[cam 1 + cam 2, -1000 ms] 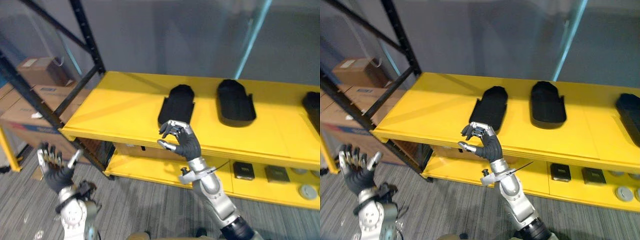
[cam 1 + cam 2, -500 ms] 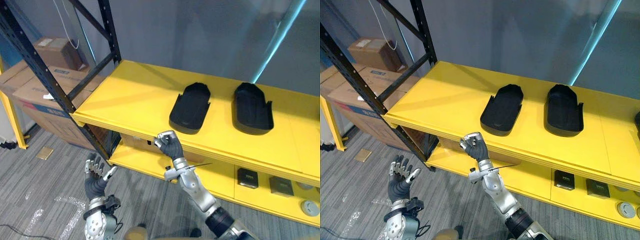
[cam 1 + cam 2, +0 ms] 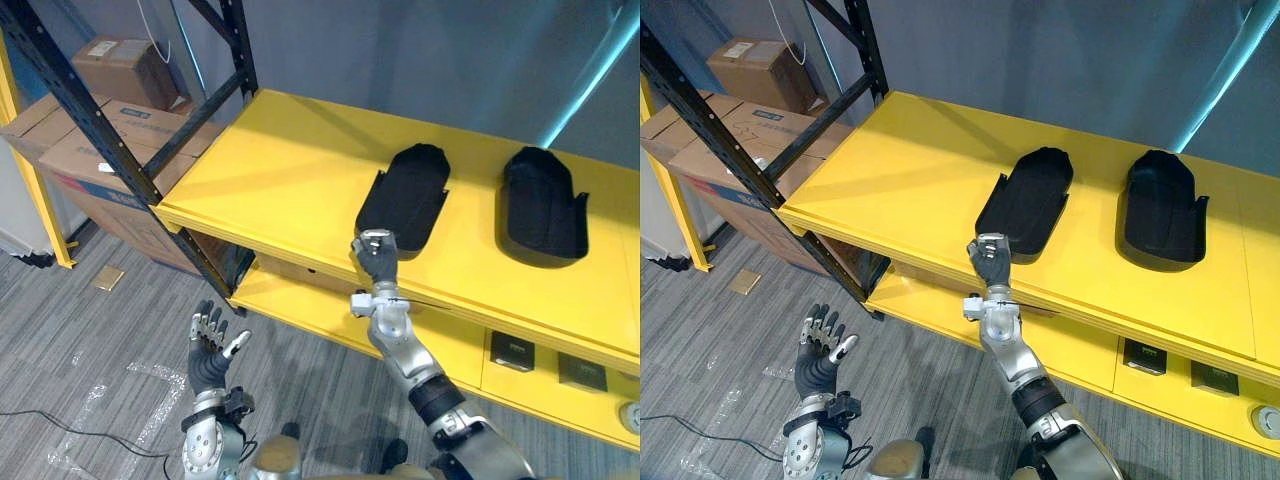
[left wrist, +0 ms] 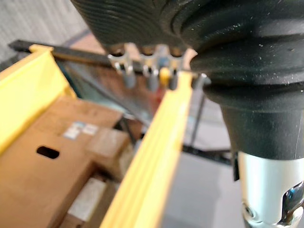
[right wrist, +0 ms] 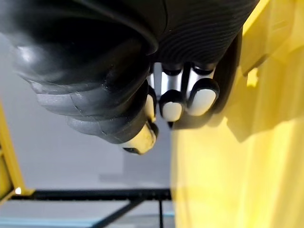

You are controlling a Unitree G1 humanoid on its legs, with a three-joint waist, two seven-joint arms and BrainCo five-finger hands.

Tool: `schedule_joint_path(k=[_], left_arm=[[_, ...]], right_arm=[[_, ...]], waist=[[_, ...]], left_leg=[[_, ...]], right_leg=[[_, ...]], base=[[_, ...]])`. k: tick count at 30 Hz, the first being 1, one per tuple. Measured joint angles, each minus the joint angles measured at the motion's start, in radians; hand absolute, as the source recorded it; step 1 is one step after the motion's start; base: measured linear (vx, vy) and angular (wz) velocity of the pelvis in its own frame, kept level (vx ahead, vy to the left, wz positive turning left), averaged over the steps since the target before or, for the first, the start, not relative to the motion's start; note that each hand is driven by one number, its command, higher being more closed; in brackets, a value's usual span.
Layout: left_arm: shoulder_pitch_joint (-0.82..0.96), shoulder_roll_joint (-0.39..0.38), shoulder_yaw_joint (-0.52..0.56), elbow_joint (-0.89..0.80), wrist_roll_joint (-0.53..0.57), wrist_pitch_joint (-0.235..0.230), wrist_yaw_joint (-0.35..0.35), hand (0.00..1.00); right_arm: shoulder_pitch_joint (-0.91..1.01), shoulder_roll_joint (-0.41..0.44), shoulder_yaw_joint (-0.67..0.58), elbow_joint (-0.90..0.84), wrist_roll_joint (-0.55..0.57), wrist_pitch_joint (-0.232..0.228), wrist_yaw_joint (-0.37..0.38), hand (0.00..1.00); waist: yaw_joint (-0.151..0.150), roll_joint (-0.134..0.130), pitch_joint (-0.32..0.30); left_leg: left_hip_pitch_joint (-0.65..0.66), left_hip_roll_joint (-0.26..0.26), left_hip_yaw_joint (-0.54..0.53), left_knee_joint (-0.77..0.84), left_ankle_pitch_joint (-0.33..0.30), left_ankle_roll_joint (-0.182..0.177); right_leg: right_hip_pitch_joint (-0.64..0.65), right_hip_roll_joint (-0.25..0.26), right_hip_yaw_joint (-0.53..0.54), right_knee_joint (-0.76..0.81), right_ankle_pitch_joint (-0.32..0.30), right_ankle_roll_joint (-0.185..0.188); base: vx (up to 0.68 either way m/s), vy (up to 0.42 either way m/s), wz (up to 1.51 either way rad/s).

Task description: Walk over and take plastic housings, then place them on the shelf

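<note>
Since a second ago my right hand (image 3: 989, 255) has gone from loose, half-spread fingers to a closed fist with nothing in it, and my head has swung, so the whole shelf (image 3: 290, 170) sits differently in view though nothing on it has shifted. The fist now hangs at the front edge of the top board, just before the near end of one black housing (image 3: 405, 195); I cannot tell whether my knuckles touch it. A second housing (image 3: 543, 205) lies on the same board further to my right, well apart from the first, and both rest flat, lengthwise from front edge to back. My left hand (image 3: 210, 345) is low over the floor, fingers straight and spread, carrying nothing. I judge this placement unfinished and the step in hand to be pushing the first housing further in. To do it well I should push the right fist straight in from the front edge against the near end, because a sideways sweep could skew the first housing, whose near end lies close to that edge. I should also keep away from the black upright (image 3: 110, 140) and the cardboard boxes (image 3: 95, 150) at the shelf's left end.
</note>
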Motion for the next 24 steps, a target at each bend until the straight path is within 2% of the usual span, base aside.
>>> schedule_joint_path(k=[4, 11, 15, 24], left_arm=[[-0.017, 0.007, 0.0, 0.023, -0.008, -0.002, 0.0, 0.0], [-0.019, 0.007, -0.006, 0.023, -0.008, -0.002, -0.002, 0.0], [-0.027, 0.007, -0.017, 0.023, -0.009, -0.003, -0.001, 0.0], [-0.033, 0.007, -0.017, 0.023, -0.01, -0.004, 0.0, 0.0]], right_arm=[[-0.049, -0.007, -0.049, 0.034, 0.0, 0.021, 0.0, 1.0], [-0.107, -0.025, -0.086, 0.098, -0.02, 0.024, 0.0, 1.0], [-0.18, -0.037, -0.12, 0.148, -0.02, 0.024, -0.001, 1.0], [-0.23, -0.075, -0.145, 0.204, -0.022, -0.014, 0.001, 1.0]], waist=[[0.001, 0.004, 0.025], [0.002, 0.01, 0.033], [0.003, 0.015, 0.064], [0.005, 0.022, 0.085]], left_leg=[[0.0, 0.001, 0.0, 0.002, 0.001, 0.0], [0.001, 0.002, 0.0, 0.003, 0.002, -0.001], [0.002, 0.004, -0.001, 0.003, 0.005, -0.003], [0.0, 0.004, -0.013, 0.002, 0.009, -0.005]], right_leg=[[0.0, 0.0, 0.001, 0.007, -0.001, -0.001], [0.001, 0.001, 0.001, 0.008, -0.001, -0.001], [0.001, 0.003, 0.0, 0.012, -0.001, -0.001], [0.002, 0.002, -0.012, 0.023, -0.008, -0.003]], base=[[-0.02, 0.007, 0.0], [0.0, 0.001, 0.0], [0.0, 0.0, 0.0], [0.0, 0.006, 0.04]])
